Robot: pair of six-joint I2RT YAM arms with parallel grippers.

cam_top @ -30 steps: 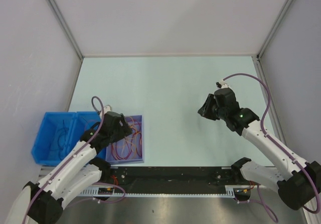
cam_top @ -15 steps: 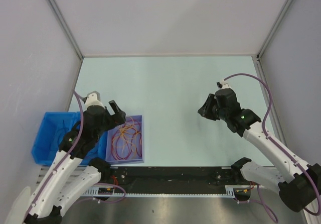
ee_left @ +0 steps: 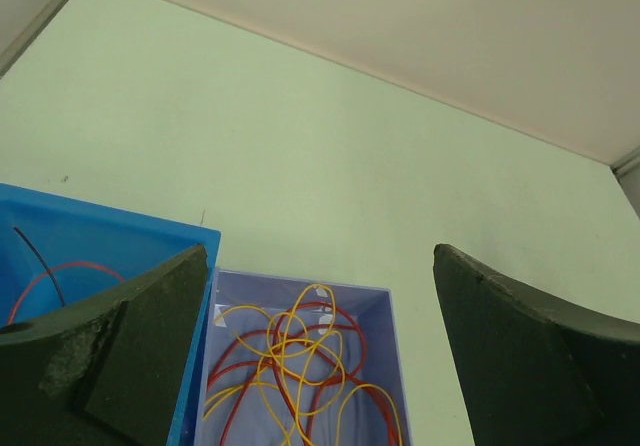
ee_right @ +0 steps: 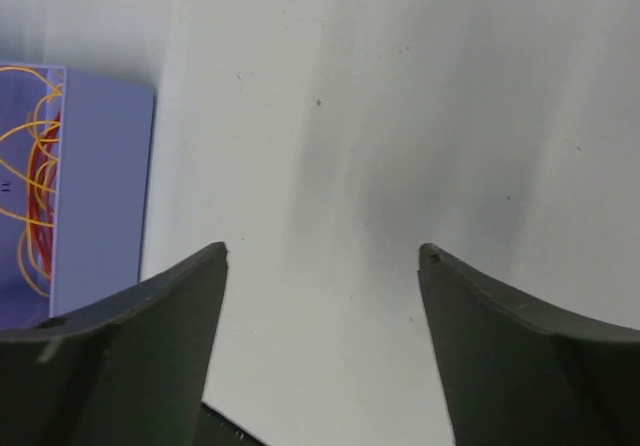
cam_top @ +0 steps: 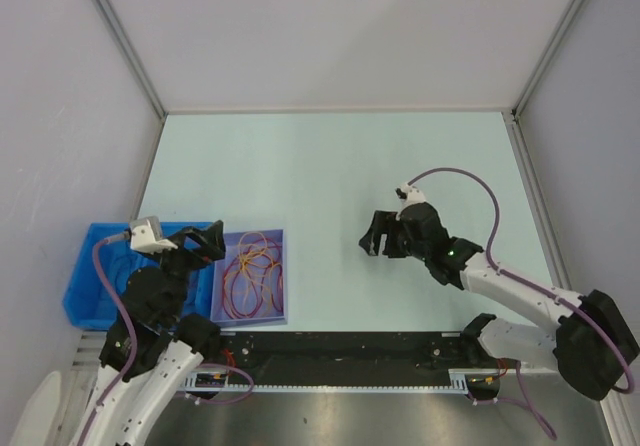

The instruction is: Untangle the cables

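Note:
The cables (cam_top: 250,271) are a tangle of red, yellow and orange loops lying in a pale purple tray (cam_top: 284,286). The left wrist view shows this tangle (ee_left: 290,361) low between my fingers, inside the tray (ee_left: 300,284). My left gripper (cam_top: 205,238) hovers open over the tray's left rim, holding nothing; in its own view the left gripper (ee_left: 320,256) is spread wide. My right gripper (cam_top: 380,244) is open above bare table to the right of the tray. From its wrist the right gripper (ee_right: 322,250) is empty, with the tray (ee_right: 100,186) and some cables (ee_right: 30,196) at the left edge.
A blue bin (cam_top: 90,296) sits just left of the purple tray. In the left wrist view, the blue bin (ee_left: 110,221) holds a thin red and a thin dark cable (ee_left: 55,266). White walls enclose the pale green table (cam_top: 330,166). A black rail (cam_top: 340,346) runs along the near edge.
My left arm has risen and its gripper finished opening. My right gripper has moved left toward the tray and has opened from nearly shut.

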